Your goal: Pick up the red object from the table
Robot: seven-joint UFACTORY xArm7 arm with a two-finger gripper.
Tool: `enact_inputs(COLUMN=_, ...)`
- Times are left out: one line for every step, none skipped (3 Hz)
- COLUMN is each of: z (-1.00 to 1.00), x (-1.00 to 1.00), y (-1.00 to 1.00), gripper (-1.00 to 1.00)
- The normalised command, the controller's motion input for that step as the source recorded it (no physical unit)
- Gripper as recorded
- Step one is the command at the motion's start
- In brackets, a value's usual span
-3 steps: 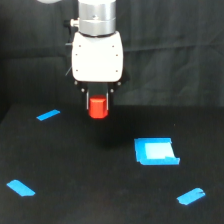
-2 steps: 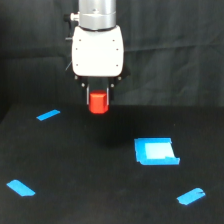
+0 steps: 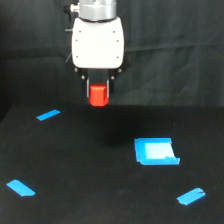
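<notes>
The claw (image 3: 99, 93) is clamped on the red block (image 3: 99, 95), holding it in the air above the black surface (image 3: 75, 160). A blue square piece (image 3: 156, 151) lies on the surface toward the exterior view's right, with blue tape strips (image 3: 48, 115) scattered around.

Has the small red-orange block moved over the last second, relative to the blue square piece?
Yes. The red-orange block, held in the gripper, has risen; the blue square piece on the black table stayed put.
</notes>
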Motion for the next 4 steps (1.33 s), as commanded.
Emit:
enact_inputs(z=0.28, x=-0.02, y=-0.03, gripper=-0.97)
enact_inputs(z=0.15, x=-0.02, y=-0.02, gripper=-0.97)
enact_inputs(z=0.1, x=-0.02, y=-0.02, gripper=-0.96)
enact_inputs(z=0.08, x=-0.02, y=-0.02, gripper=-0.96)
